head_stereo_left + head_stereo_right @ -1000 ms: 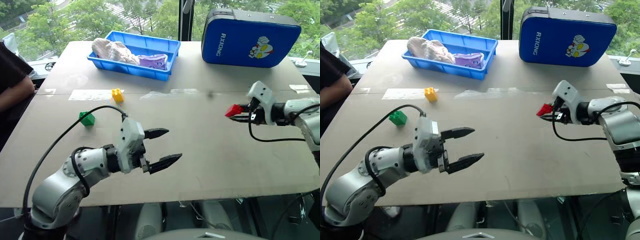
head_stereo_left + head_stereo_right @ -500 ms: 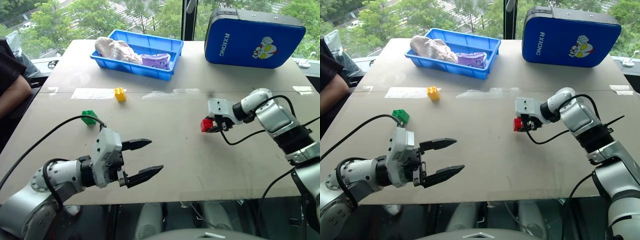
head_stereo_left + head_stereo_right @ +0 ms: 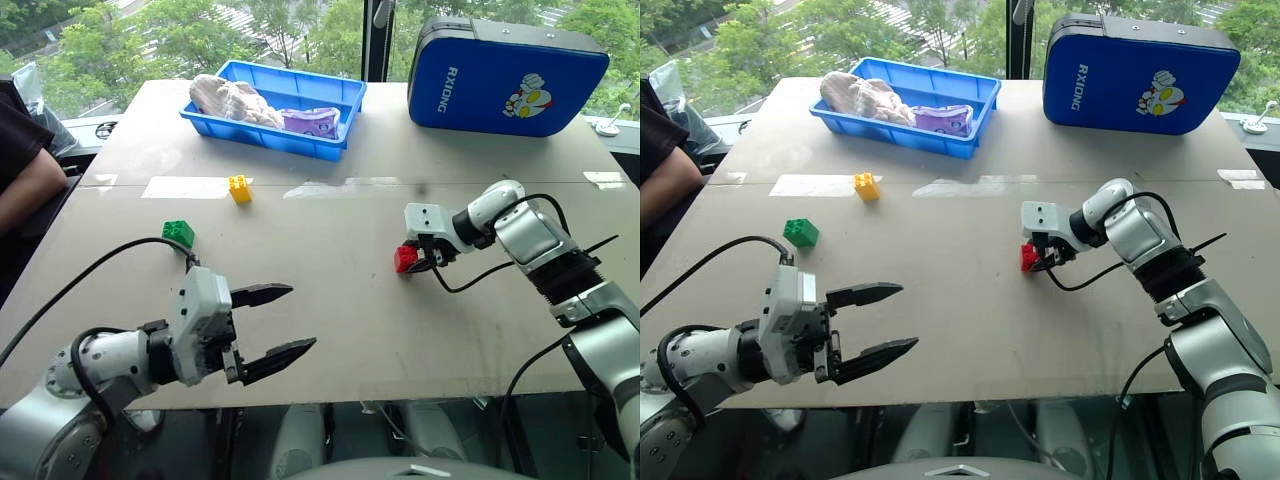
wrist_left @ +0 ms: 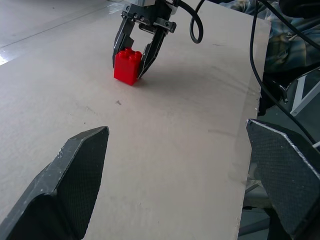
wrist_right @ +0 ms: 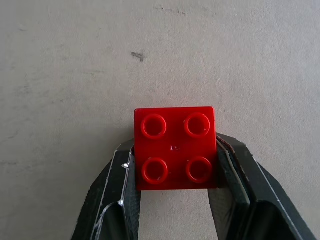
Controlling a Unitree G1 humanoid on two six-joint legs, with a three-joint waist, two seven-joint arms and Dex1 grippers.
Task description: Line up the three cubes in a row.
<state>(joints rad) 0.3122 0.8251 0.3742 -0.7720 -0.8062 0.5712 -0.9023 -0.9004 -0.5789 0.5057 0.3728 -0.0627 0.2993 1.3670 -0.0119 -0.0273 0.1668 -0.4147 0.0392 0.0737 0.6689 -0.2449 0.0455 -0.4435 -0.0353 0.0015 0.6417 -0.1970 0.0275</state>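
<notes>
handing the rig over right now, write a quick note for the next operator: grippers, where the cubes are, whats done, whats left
Right gripper: shut on the red cube, which sits at or just above the table near its middle, studs up.
Left gripper: open, holding nothing, hovering over the near edge on the left.
Green cube: loose on the table's left side.
Yellow cube: loose, farther back, toward the blue tray.
Done: red cube picked up and carried toward the middle.
Left: release the red cube, then bring green and yellow beside it to form one row. No two cubes are adjacent yet.
</notes>
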